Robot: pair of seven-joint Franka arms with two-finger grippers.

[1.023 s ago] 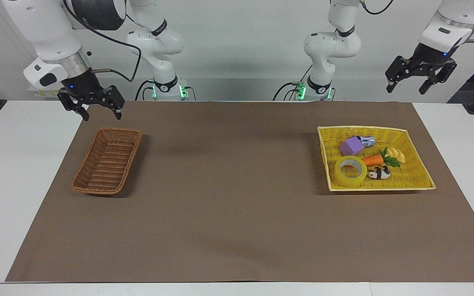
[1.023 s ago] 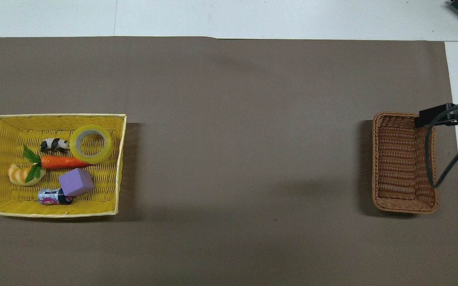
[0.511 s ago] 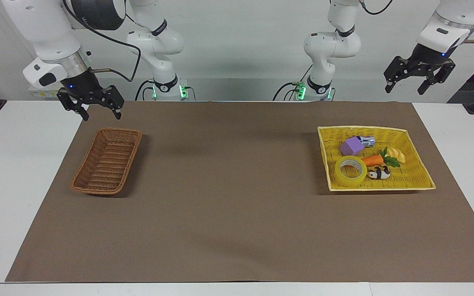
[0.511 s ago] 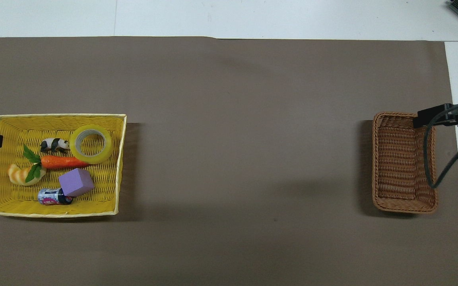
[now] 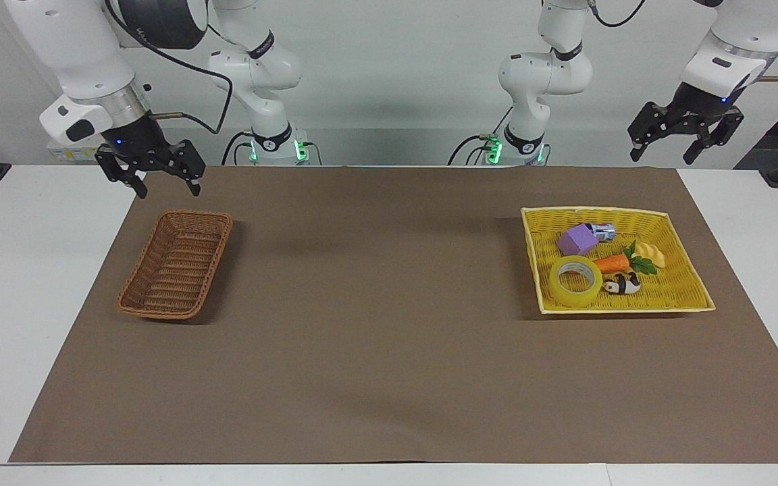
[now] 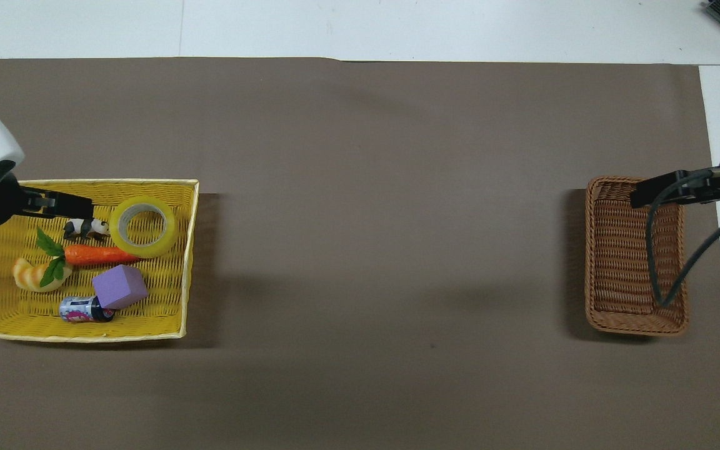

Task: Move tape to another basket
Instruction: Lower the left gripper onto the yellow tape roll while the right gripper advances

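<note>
The tape (image 5: 575,281) lies flat in the yellow square basket (image 5: 625,308), at the corner farthest from the robots and toward the table's middle; it also shows in the overhead view (image 6: 144,227). The brown wicker basket (image 5: 173,270) stands empty at the right arm's end, also in the overhead view (image 6: 616,262). My left gripper (image 5: 662,154) is open and empty, high in the air, far above the tape. In the overhead view the left gripper (image 6: 63,202) lies over the yellow basket (image 6: 85,336). My right gripper (image 5: 167,189) is open and empty, raised over the brown basket's end; it also shows in the overhead view (image 6: 654,192).
In the yellow basket beside the tape lie a toy panda (image 6: 85,228), a carrot (image 6: 100,254), a purple block (image 6: 119,287), a small can (image 6: 79,309) and a croissant (image 6: 32,277). A brown mat (image 5: 375,324) covers the table between the baskets.
My left gripper has come down and swung in, so it now shows over the yellow basket from above. My right gripper has shifted slightly over the brown basket. The tape has not moved.
</note>
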